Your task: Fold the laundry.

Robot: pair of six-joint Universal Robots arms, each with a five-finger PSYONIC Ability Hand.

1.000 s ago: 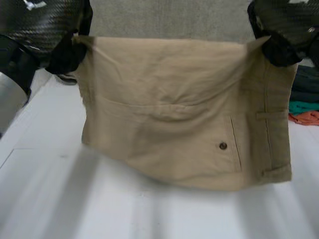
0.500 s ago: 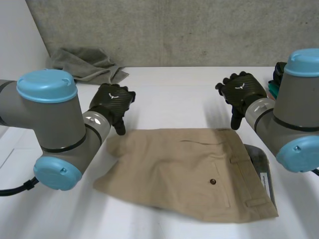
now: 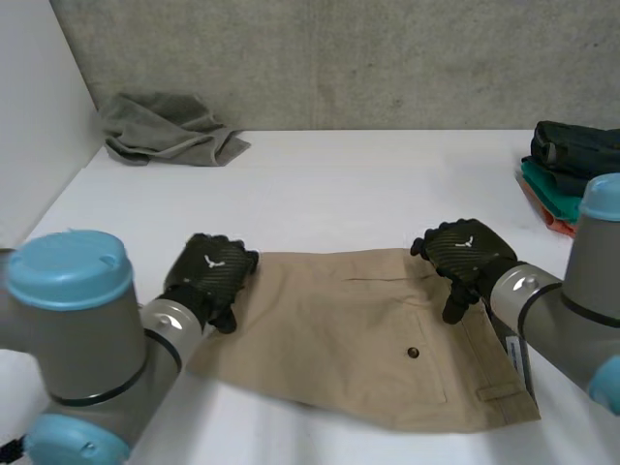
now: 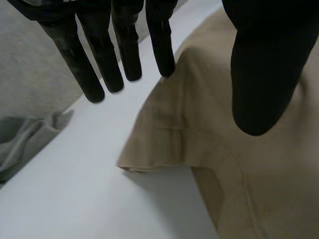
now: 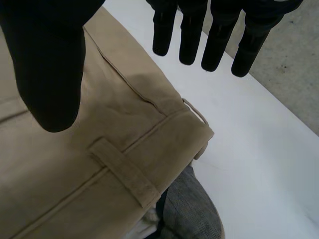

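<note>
Folded tan trousers [image 3: 358, 329] lie flat on the white table [image 3: 339, 184], with a back-pocket button [image 3: 414, 353] facing up. My left hand [image 3: 208, 276] hovers over their far left corner; in the left wrist view its fingers [image 4: 99, 59] are straight and spread above the trousers' edge [image 4: 249, 174], holding nothing. My right hand [image 3: 460, 257] is over the far right corner by the waistband. Its fingers [image 5: 219, 40] are straight too, with the thumb apart above the trousers [image 5: 75, 174] and a belt loop [image 5: 122, 172].
A crumpled grey towel [image 3: 165, 131] lies at the back left. A stack of folded clothes [image 3: 576, 160] sits at the right edge. The trousers' own grey lining shows at the waistband opening, beside a white label [image 3: 513, 356].
A second ago both hands held the trousers up by their top corners. They have laid them on the table, let go, and come down low over the far corners.
</note>
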